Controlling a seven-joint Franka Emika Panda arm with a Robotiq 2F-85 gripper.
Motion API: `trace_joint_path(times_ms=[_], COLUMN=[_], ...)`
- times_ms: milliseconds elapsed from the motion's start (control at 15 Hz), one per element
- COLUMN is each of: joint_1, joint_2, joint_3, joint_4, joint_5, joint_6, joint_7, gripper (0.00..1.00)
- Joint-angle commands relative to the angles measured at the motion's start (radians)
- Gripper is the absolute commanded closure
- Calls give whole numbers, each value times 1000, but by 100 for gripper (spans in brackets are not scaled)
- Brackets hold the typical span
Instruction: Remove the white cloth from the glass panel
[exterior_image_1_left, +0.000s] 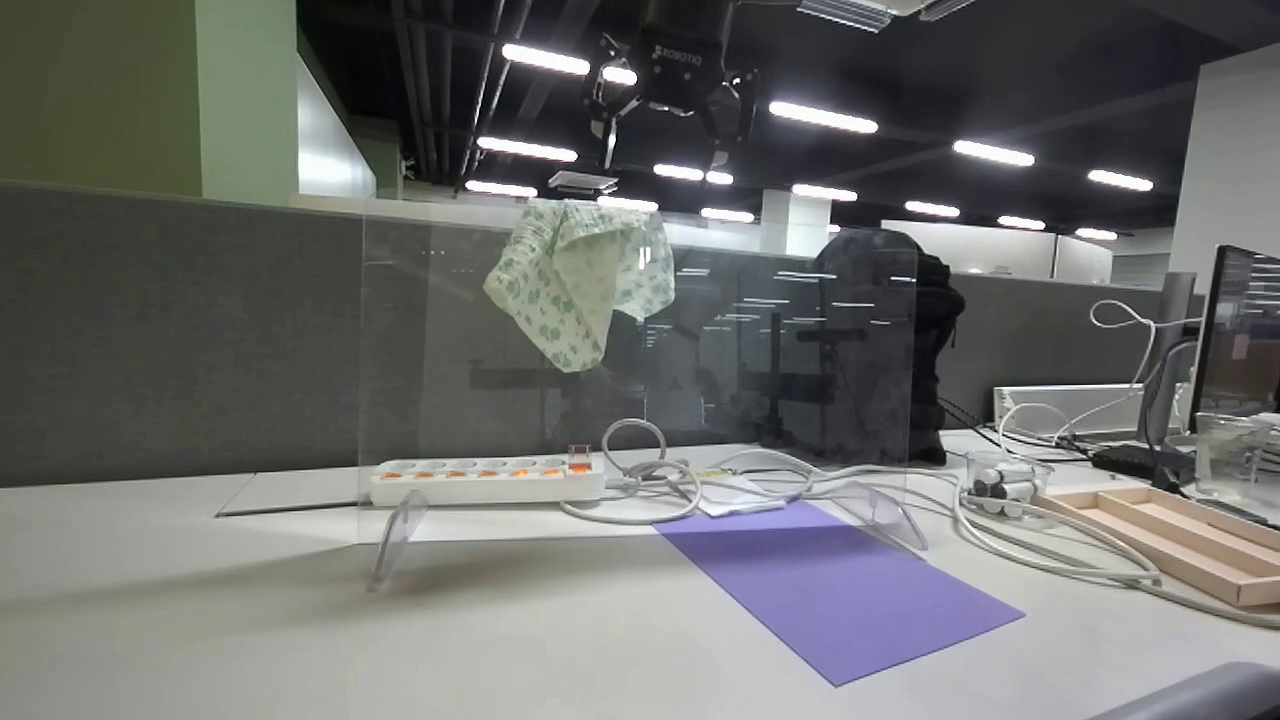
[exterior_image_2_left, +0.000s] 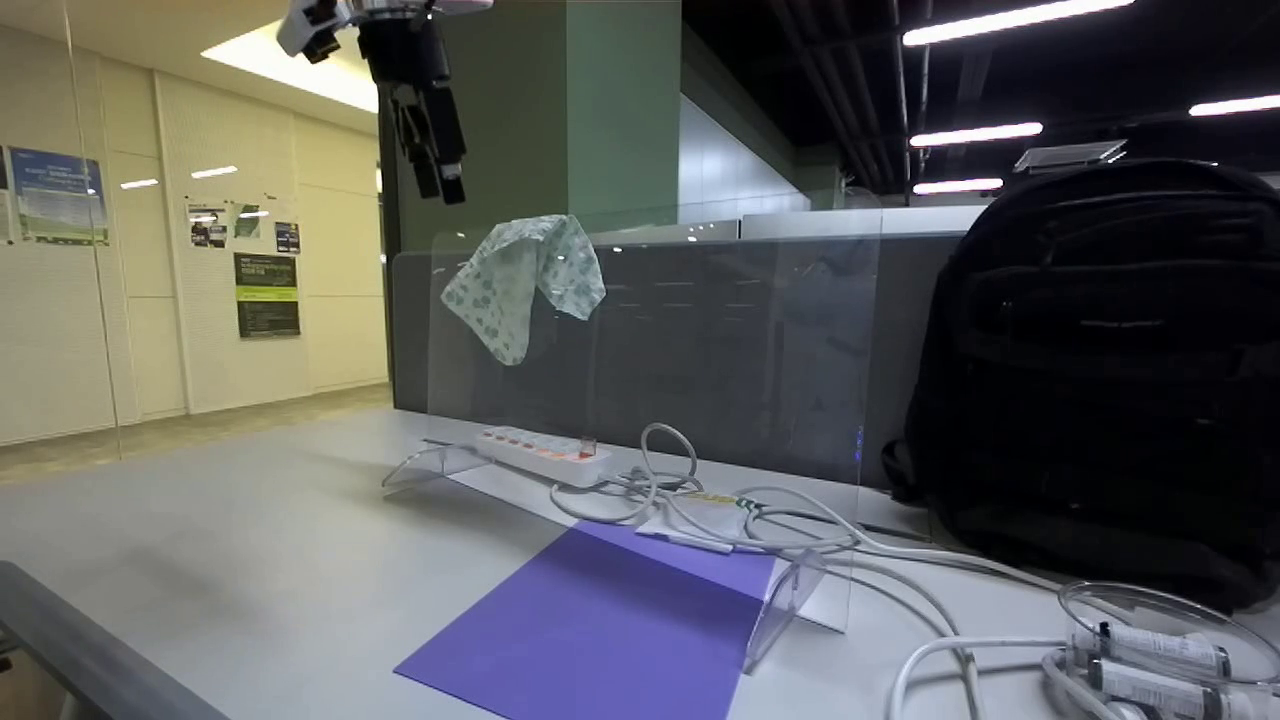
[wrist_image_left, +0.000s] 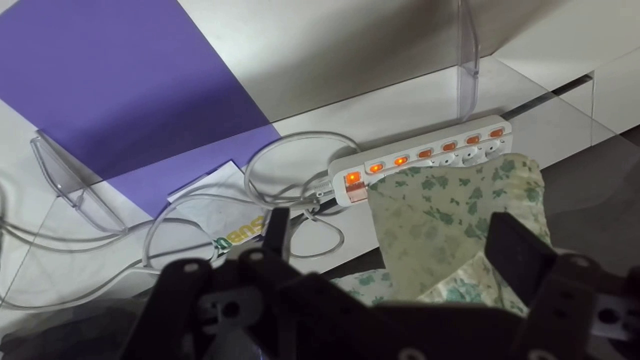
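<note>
The white cloth with a green leaf pattern (exterior_image_1_left: 590, 270) hangs draped over the top edge of the clear upright panel (exterior_image_1_left: 760, 370). The cloth (exterior_image_2_left: 515, 285) and panel (exterior_image_2_left: 700, 360) also show in an exterior view. My gripper (exterior_image_1_left: 664, 160) is open and empty, above the cloth and apart from it. In an exterior view my gripper (exterior_image_2_left: 441, 190) is above and left of the cloth, pointing down. In the wrist view the cloth (wrist_image_left: 440, 215) lies between and below the spread fingers of my gripper (wrist_image_left: 390, 217), nearer the right finger. The gripper body hides part of the cloth.
A white power strip (wrist_image_left: 420, 145) and looped cables (exterior_image_1_left: 690, 490) lie by the panel's base. A purple sheet (exterior_image_1_left: 840, 590) lies partly under the panel. A black backpack (exterior_image_2_left: 1110, 390), a grey partition (exterior_image_1_left: 180, 330), a wooden tray (exterior_image_1_left: 1180, 540) and a clear cup (exterior_image_1_left: 1005, 480) stand around.
</note>
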Motion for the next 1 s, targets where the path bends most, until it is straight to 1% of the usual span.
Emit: trace_joint_path(times_ms=[0, 67, 267, 467, 667, 933], joint_1=[-7, -29, -63, -87, -64, -19], joint_2=[-8, -13, -3, 24, 62, 125], joint_3=[6, 22, 30, 25, -5, -44], joint_4=[-12, -25, -29, -17, -7, 14], joint_5=[-89, -156, -312, -409, -377, -289], joint_6=[21, 66, 134, 207, 293, 378], joint_7=[81, 125, 210, 273, 236, 132], gripper=[0, 0, 0, 0, 0, 0])
